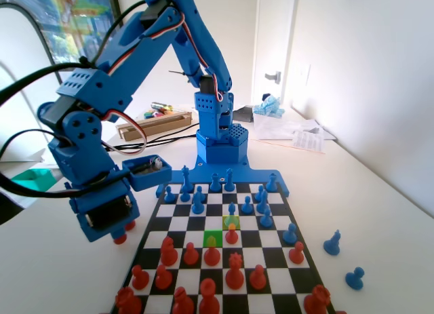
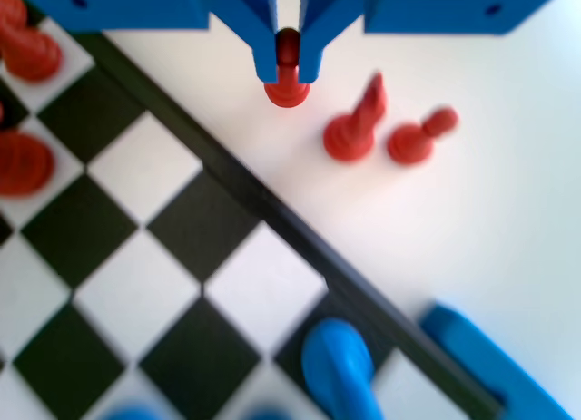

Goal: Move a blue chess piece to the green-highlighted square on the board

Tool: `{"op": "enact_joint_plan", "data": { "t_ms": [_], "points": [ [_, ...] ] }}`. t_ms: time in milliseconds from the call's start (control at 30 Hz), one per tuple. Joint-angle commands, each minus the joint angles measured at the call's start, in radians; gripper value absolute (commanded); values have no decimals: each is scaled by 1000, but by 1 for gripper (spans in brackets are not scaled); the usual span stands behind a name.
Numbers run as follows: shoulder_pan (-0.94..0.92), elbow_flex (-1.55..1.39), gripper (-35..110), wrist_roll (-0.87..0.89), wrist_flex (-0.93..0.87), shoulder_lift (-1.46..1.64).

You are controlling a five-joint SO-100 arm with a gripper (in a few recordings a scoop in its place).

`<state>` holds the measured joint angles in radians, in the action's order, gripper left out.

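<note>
My gripper [image 2: 287, 71] hangs over the white table just off the board's edge, shut on the head of a red pawn [image 2: 287, 89]. In the fixed view the gripper [image 1: 115, 232] is low at the board's left side, with the red pawn [image 1: 120, 239] showing under it. The green-highlighted square [image 1: 213, 238] lies mid-board, and a red pawn [image 1: 212, 255] stands at its near edge. A paler yellow-green square [image 1: 231, 222] is beside it, with a small blue pawn [image 1: 232, 208] just behind. Several more blue pawns stand on the board [image 1: 271, 249] toward the arm's base.
Two red pieces [image 2: 354, 130] [image 2: 418, 139] lie on the table right of the held pawn. A blue piece [image 2: 340, 366] stands by the board's edge. Red pieces fill the near rows [image 1: 234, 272]. Two blue pieces [image 1: 331, 243] [image 1: 354, 279] stand off the board at the right.
</note>
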<state>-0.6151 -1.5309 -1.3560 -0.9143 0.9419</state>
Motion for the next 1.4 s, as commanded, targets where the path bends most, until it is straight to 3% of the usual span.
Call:
{"op": "enact_joint_plan", "data": {
  "t_ms": [0,233,300,667,900,1100,1367],
  "points": [
    [-20,-20,2,-15,8,35],
    [-11,-43,8,-32,14,38],
    [-9,-51,17,-57,12,40],
    [-14,-34,16,-71,-18,66],
    [11,26,15,-57,-173,193],
    [112,37,14,5,-295,339],
    [334,-141,14,161,-293,560]
  ]
}}
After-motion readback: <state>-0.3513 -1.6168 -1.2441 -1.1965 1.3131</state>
